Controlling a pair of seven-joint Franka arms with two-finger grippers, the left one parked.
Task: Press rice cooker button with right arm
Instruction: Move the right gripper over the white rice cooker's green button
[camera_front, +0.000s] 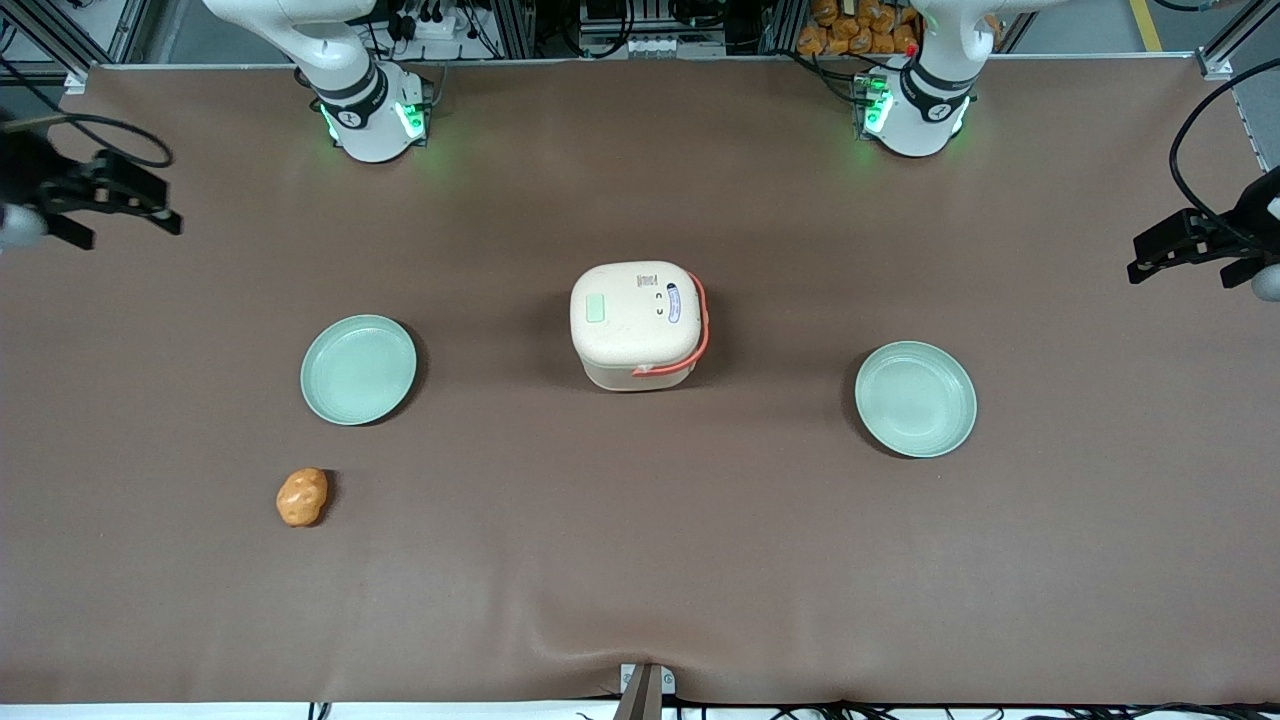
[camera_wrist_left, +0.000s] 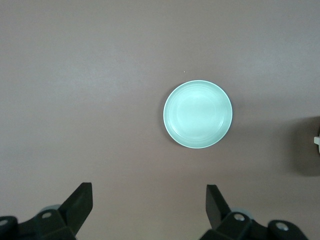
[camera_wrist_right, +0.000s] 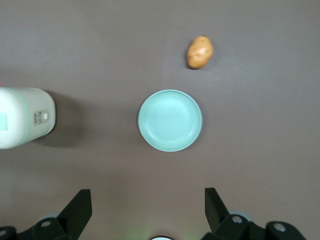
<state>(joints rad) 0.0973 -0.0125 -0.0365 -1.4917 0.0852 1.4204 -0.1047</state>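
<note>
The big brown table (camera_front: 640, 560) held everything. The right arm (camera_front: 340, 70) rose from its base at the table edge farthest from the front camera, bent up out of sight, and came back in at the working arm's end of the table. There its black gripper (camera_front: 120, 195) hung high above the table, well apart from every thing on it. From the wrist, the gripper (camera_wrist_right: 147, 210) pointed straight down, and its two fingers (camera_wrist_right: 80, 207) stood wide apart with nothing between them.

The rice cooker (camera_front: 637, 325) sat in the middle of the table with its lid shut. Its orange-red strap (camera_front: 700, 320) looped over the side toward the parked arm's end. A pale green square (camera_front: 596, 307) showed on the lid.

One green plate (camera_front: 358, 368) lay toward the working arm's end, right under the gripper. Another green plate (camera_front: 915, 398) lay toward the parked arm's end. A small potato (camera_front: 301, 496) lay near the first plate, closer to the front camera.
</note>
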